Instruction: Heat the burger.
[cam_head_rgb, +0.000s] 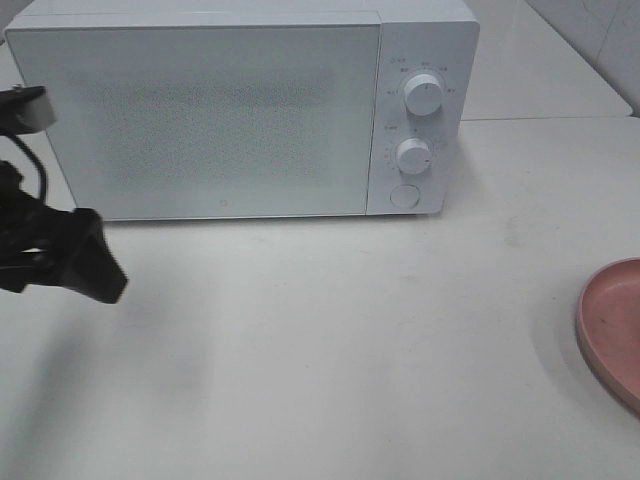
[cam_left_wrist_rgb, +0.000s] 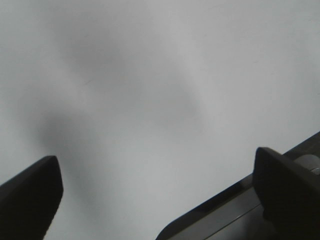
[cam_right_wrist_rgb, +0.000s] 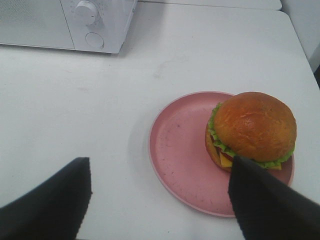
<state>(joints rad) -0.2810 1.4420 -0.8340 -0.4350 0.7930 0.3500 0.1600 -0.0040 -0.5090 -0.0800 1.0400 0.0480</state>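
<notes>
Soft, even overhead light fills all three views, slightly washed out and grainy. The left gripper (cam_head_rgb: 95, 265) casts a broad, diffuse shadow on the white table (cam_head_rgb: 330, 340). In both wrist views the dark fingers (cam_right_wrist_rgb: 50, 205) are fairly sharp.

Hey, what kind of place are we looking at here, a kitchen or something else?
Probably a mock kitchen counter set up for robot trials: a white microwave with its door shut on a plain white table, and a burger on a pink plate, with little else about.
</notes>
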